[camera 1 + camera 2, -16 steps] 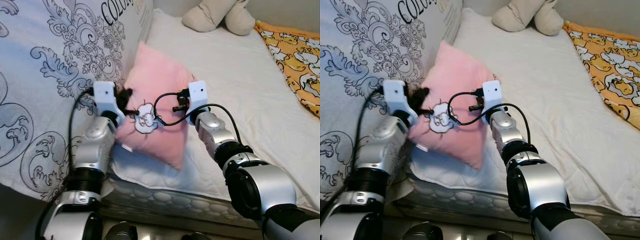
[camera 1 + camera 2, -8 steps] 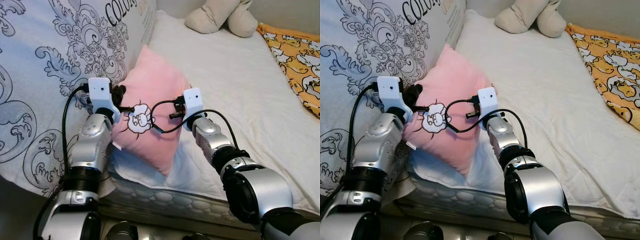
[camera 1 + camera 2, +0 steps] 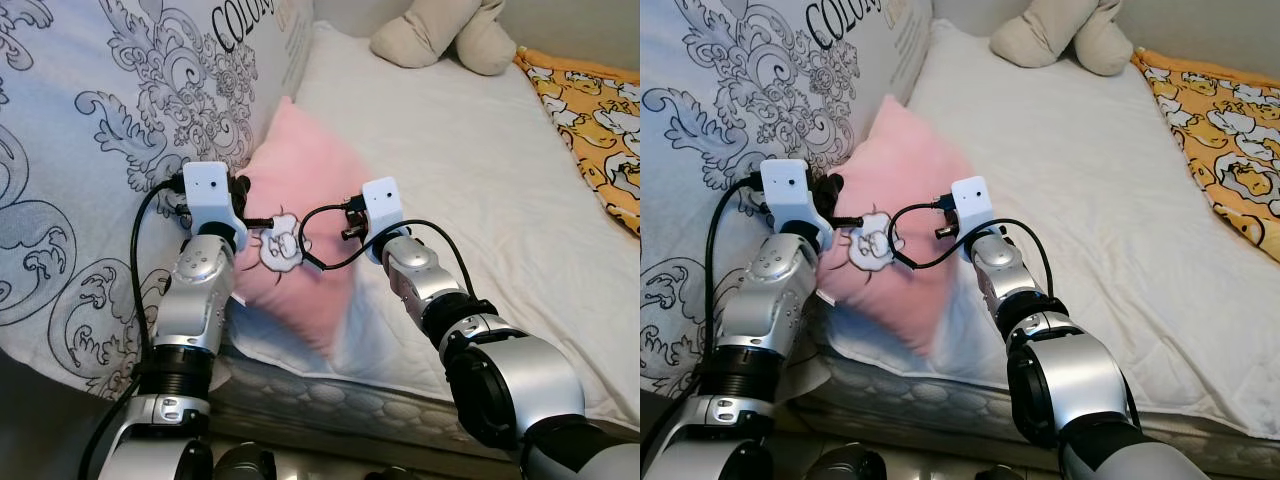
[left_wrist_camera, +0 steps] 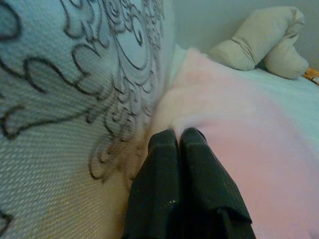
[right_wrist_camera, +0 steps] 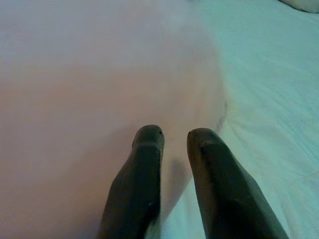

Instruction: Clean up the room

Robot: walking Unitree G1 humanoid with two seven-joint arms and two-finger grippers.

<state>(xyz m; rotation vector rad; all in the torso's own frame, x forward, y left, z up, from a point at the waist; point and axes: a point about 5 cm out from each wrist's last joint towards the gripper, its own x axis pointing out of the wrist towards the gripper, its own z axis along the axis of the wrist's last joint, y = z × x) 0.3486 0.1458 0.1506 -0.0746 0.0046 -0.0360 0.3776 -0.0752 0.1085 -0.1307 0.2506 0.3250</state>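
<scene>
You are pressing the soft pink square pillow [image 3: 305,250], propped against the grey scroll-patterned duvet [image 3: 110,150], with your left gripper [image 4: 178,135] closed against its left side, while your right gripper [image 5: 174,135], fingers slightly apart, is pressing its opposite side.

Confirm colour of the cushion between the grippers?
Pink cushion, with a small white sheep patch; clearest in the left eye view.

Both silver arms raised forward, left gripper [image 4: 179,137] pinched tight (fingertips together), right gripper [image 5: 173,135] slightly parted.
</scene>
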